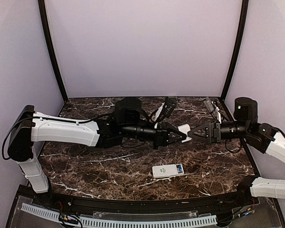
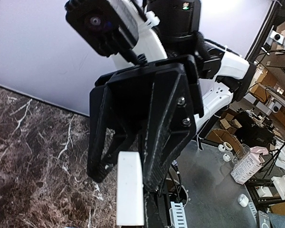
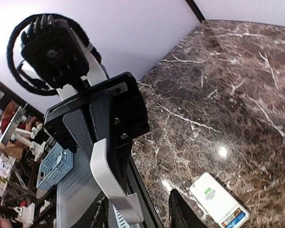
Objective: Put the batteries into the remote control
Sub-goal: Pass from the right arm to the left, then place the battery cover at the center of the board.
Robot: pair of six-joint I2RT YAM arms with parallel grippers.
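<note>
While aloft, cover in left claw

One remote control, one white cover, perhaps two batteries.

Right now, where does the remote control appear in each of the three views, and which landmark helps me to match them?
Top external: the remote control lies flat on the marble table, just below the picture's centre.
Left wrist: not in it.
Right wrist: it lies in the bottom right corner, on the same marble.
Shared landmark: the white cover piece, seen in all three views.
</note>
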